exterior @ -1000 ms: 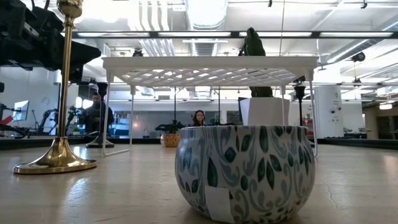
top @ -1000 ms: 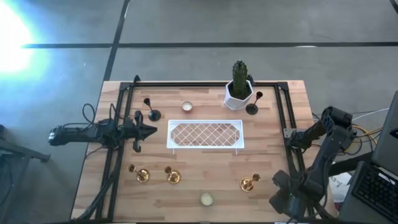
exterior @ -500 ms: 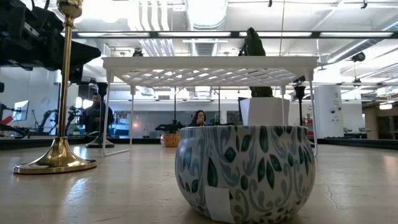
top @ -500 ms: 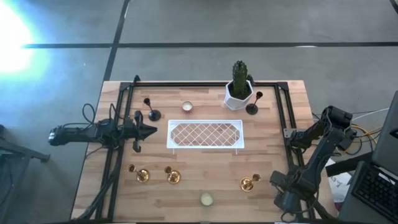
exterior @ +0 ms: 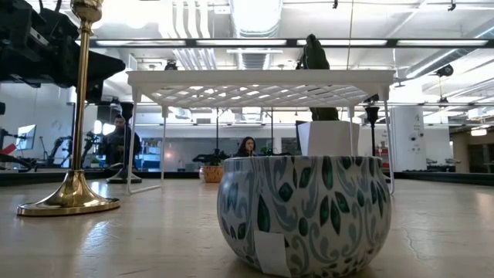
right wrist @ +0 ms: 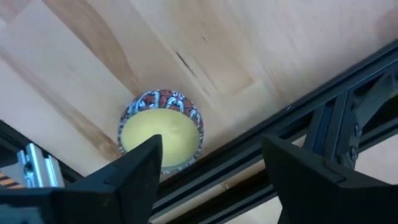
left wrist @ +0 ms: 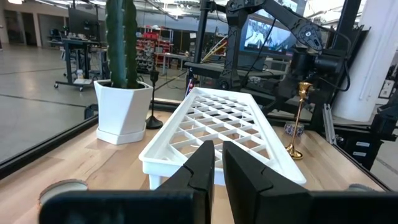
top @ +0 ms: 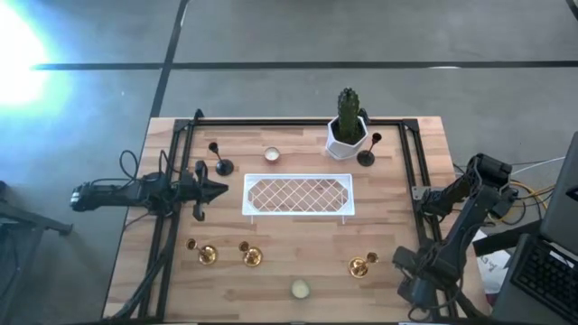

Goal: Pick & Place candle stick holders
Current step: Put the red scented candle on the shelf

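Observation:
Three gold candle stick holders [top: 208,255] [top: 252,257] [top: 359,267] stand on their round bases along the table's near side. Two black ones [top: 221,165] [top: 366,158] stand at the far side, left and right of the white rack [top: 298,195]. My right gripper [right wrist: 211,180] is open and points down over the near right corner, to the right of the right-hand gold holder, with nothing between its fingers. My left gripper [left wrist: 217,168] is shut and level at the table's left side, pointing at the rack.
A white pot with a cactus [top: 348,131] stands far right of centre. One tealight [top: 272,154] sits behind the rack, and another in a patterned tin [right wrist: 161,130] sits at the near edge. A black frame rail [right wrist: 311,118] runs under my right gripper.
My right gripper has sunk a little over the near right corner and its wrist has rolled. The holders, the rack and my left arm stand as before.

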### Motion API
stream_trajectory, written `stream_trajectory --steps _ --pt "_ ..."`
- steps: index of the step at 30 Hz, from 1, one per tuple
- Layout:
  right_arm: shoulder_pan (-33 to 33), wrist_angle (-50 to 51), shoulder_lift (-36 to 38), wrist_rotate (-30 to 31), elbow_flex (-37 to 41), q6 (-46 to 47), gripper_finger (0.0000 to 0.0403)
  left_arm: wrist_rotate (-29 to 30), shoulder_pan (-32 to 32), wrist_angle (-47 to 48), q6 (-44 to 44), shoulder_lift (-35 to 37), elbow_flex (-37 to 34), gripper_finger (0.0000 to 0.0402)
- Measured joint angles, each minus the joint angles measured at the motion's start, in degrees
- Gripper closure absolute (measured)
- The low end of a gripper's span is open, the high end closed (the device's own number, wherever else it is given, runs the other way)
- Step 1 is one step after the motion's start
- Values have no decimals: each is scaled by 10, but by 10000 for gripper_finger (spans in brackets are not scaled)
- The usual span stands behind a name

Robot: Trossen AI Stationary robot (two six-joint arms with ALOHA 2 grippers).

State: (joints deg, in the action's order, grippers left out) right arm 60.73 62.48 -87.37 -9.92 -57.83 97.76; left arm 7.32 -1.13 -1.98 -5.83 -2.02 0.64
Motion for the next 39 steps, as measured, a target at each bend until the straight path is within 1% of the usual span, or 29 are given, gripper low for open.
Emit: stream_trajectory --steps 3,5,8,13,18,25,31,36,39 --pt "0 0 0 -20 3 -16 100 0 0 0 0 0 0 365" --pt "0 -1 0 -22 3 -47 82 0 0 0 0 0 0 365" --pt "0 -5 -1 -22 3 -81 67 0 0 0 0 0 0 365" --pt "4 -42 -1 -18 3 -104 73 0 0 0 0 0 0 365" --pt "17 -73 -17 13 2 -117 78 0 0 0 0 0 0 365" --pt "30 -82 -53 8 2 -125 78 0 0 0 0 0 0 365" --pt "37 -121 -73 4 2 -115 78 0 0 0 0 0 0 365" --pt "39 -122 -69 -26 2 -92 78 0 0 0 0 0 0 365" --pt "39 -123 -62 -24 2 -77 78 0 0 0 0 0 0 365"
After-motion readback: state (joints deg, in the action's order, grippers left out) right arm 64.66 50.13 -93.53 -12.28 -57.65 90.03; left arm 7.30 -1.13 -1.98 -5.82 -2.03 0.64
